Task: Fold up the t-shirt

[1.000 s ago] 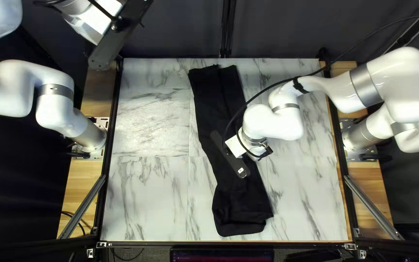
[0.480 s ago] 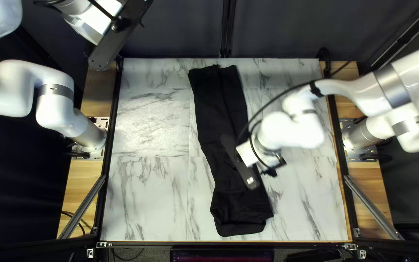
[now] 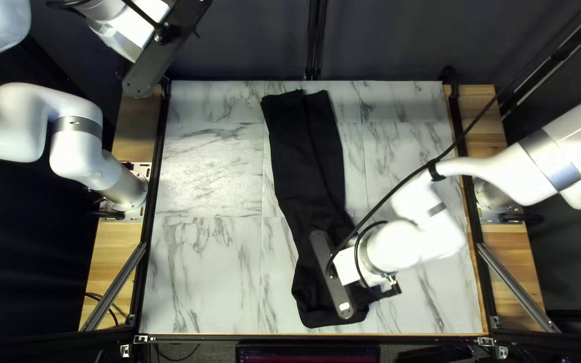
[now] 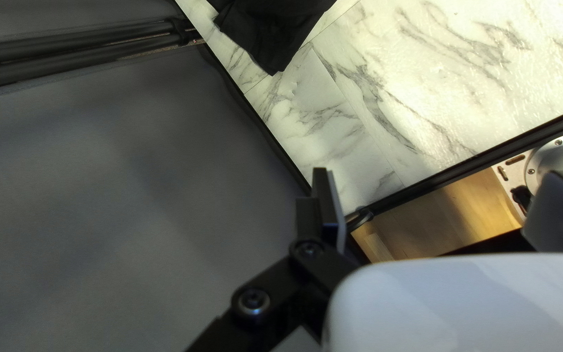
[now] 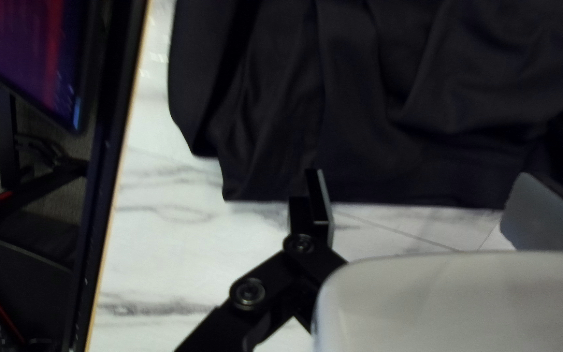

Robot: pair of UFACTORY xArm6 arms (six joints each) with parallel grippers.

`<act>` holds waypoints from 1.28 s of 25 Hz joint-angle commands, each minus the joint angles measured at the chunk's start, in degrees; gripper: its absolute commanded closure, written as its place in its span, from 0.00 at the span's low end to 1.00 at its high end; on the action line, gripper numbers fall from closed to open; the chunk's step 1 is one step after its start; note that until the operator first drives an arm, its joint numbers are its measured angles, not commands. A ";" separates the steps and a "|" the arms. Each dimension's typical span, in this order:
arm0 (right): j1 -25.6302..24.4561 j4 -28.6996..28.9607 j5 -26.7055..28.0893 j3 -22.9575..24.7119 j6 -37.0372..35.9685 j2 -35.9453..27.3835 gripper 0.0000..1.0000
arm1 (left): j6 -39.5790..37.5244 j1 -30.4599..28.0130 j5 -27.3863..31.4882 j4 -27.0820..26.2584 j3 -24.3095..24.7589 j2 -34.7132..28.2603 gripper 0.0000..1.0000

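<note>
One black t-shirt (image 3: 304, 161) lies in a long strip on our marble table (image 3: 203, 275), from upper centre to lower centre of the top left view, its lower end broader and creased. Its ends lie near the far and near table edges; wide marble extends to its left, while our right arm (image 3: 432, 228) crosses the marble at lower right. Our right gripper (image 3: 331, 275), over the shirt's lower part, is released, fingers spread; contact with cloth cannot be told. Our left gripper (image 3: 163, 54), at upper left before the curtain (image 3: 237, 40), is likewise released. The top left view hides both grippers' fingertips and crops our right arm at the right border.
</note>
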 commanded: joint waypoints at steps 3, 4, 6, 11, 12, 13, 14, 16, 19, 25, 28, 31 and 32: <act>-0.22 -0.95 -1.19 -9.58 0.80 8.05 0.00 | 0.00 0.00 0.00 0.00 0.00 0.00 0.00; -0.05 -1.13 -1.31 -10.14 1.03 8.54 0.00 | 0.00 0.00 0.00 0.00 0.00 0.00 0.00; 0.62 -1.64 -1.40 -13.35 1.42 11.52 0.00 | 0.00 0.00 0.00 0.00 0.00 0.00 0.00; 1.02 -2.78 -0.58 -18.66 0.09 16.64 0.00 | 0.00 0.00 0.00 0.00 0.00 0.00 0.00; 1.06 -3.26 -0.12 -19.79 -0.13 17.72 0.00 | 0.00 0.00 0.00 0.00 0.00 0.00 0.00; 1.14 -3.69 0.51 -21.05 -0.17 18.78 0.00 | 0.00 0.00 0.00 0.00 0.00 0.00 0.00; 1.21 -3.93 0.88 -21.63 -0.19 19.23 0.00 | 0.00 0.00 0.00 0.00 0.00 0.00 0.00; 1.17 -4.87 2.91 -24.63 -0.46 21.39 0.00 | 0.00 0.00 0.00 0.00 0.00 0.00 0.00; 1.32 -5.96 6.46 -28.77 -0.57 24.03 0.00 | 0.00 0.00 0.00 0.00 0.00 0.00 0.00; 1.42 -7.88 13.55 -35.81 -0.74 28.72 0.00 | 0.00 0.00 0.00 0.00 0.00 0.00 0.00; 1.43 -8.51 15.01 -34.84 -0.18 27.66 0.00 | 0.00 0.00 0.00 0.00 0.00 0.00 0.00; 1.34 -8.96 15.89 -33.25 0.60 26.19 0.00 | 0.00 0.00 0.00 0.00 0.00 0.00 0.00; 1.29 -9.14 16.05 -32.26 1.01 25.30 0.00 | 0.00 0.00 0.00 0.00 0.00 0.00 0.00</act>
